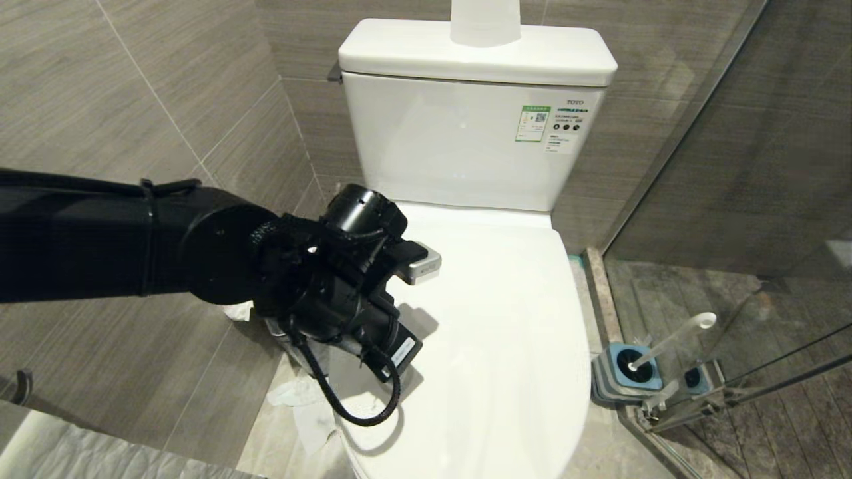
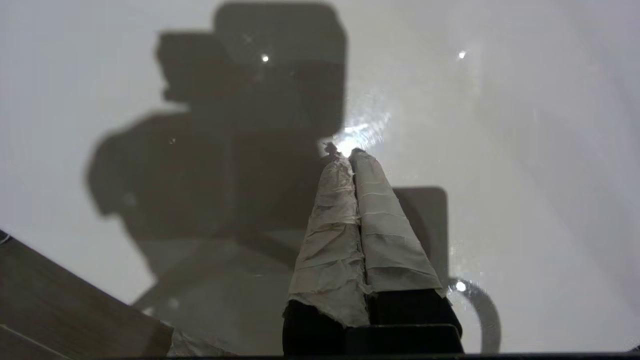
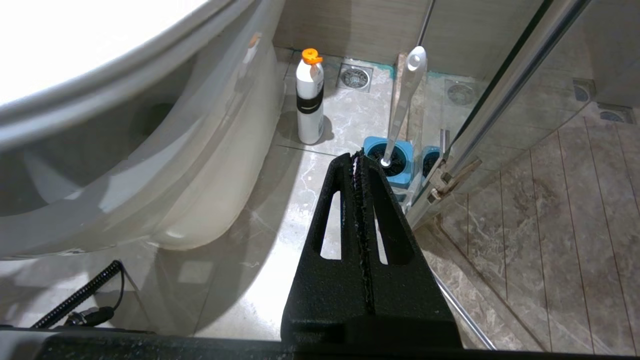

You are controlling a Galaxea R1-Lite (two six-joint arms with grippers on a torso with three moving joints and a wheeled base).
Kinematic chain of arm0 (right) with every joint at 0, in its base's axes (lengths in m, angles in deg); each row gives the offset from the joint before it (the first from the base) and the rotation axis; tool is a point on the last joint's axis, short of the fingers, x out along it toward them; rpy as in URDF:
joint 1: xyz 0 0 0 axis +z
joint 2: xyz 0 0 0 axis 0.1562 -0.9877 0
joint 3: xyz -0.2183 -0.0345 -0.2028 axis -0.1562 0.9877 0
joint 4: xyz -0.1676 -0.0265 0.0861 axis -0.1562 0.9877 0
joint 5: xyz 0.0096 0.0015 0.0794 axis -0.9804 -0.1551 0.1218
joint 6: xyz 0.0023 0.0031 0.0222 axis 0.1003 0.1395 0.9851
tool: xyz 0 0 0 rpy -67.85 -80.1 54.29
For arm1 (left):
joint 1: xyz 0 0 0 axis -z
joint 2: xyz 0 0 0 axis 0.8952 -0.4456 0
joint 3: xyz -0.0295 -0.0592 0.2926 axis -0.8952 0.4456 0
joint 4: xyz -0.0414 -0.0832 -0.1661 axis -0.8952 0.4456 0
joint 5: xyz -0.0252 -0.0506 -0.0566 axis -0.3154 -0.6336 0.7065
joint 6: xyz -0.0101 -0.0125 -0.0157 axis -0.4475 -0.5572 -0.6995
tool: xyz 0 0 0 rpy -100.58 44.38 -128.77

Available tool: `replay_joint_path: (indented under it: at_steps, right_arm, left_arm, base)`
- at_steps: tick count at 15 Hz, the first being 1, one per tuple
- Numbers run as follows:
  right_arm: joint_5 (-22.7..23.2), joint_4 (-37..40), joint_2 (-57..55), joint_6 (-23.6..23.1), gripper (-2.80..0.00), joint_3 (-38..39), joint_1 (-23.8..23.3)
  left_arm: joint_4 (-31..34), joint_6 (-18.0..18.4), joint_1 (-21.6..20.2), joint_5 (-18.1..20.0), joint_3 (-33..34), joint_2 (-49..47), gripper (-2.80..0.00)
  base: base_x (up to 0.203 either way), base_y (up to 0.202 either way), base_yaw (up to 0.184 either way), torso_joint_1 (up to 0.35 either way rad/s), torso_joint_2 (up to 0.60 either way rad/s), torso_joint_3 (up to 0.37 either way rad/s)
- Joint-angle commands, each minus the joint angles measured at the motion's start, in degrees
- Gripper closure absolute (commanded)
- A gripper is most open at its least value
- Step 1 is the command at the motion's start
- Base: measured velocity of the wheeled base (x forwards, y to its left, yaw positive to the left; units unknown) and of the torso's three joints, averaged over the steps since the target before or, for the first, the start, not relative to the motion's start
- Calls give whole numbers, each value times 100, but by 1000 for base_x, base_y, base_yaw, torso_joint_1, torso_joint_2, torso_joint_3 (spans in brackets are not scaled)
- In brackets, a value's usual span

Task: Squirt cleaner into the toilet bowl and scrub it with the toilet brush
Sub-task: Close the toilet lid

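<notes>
You are looking down at a glossy white ceramic toilet [image 1: 506, 346] with its lid partly raised, so the right wrist view sees into the toilet bowl under that smooth white lid [image 1: 492, 313]. The white tank [image 1: 466, 140] stands behind it with a small green-and-white label on its front, and something pale and translucent on the tank top is cut off by the frame edge. Grey wood-grain tiles cover the walls [image 1: 133, 86]; the floor [image 3: 280, 210] is pale marbled stone, and a glass shower partition [image 1: 732, 199] rises on the right.

Your left gripper [image 2: 350, 152] hangs just above the lid near its left edge, its two cloth-wrapped fingers [image 2: 330, 220] pressed together with nothing between them; whether the tips touch the lid you cannot tell. In the head view the black left arm [image 1: 133, 233] covers the gripper and much of the floor beside the toilet, where crumpled white paper [image 1: 299, 399] shows.

Your right gripper [image 3: 359, 156], black and slotted, sits low beside the toilet base, fingers closed on nothing.

The toilet brush [image 3: 402, 100], a long slim white plastic handle with a flattened oval end, stands leaning in its squat square grey holder with a blue top [image 1: 629, 372] on the floor right of the toilet, against the glass; a fainter reflection sits beside it. A white bottle with an orange cap and black band [image 3: 310, 100] stands upright on the floor near the toilet base. No blue cleaner can be made out anywhere.
</notes>
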Motion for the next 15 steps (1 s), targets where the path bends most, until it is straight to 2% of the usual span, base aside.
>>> replay_joint_path:
  at_steps: [1, 7, 15]
  right_arm:
    - [0, 2, -5, 0, 0, 1, 2]
    - [0, 2, -5, 0, 0, 1, 2]
    - [0, 2, -5, 0, 0, 1, 2]
  left_arm:
    - [-224, -79, 22, -90, 65, -473, 0]
    - [-266, -193, 114, -107, 78, -1110, 0]
    - [-266, -227, 158, -116, 124, -1014, 0]
  base:
    - [0, 0, 0, 0, 0, 0]
    - [0, 0, 0, 0, 0, 0]
    - [0, 0, 0, 0, 0, 0]
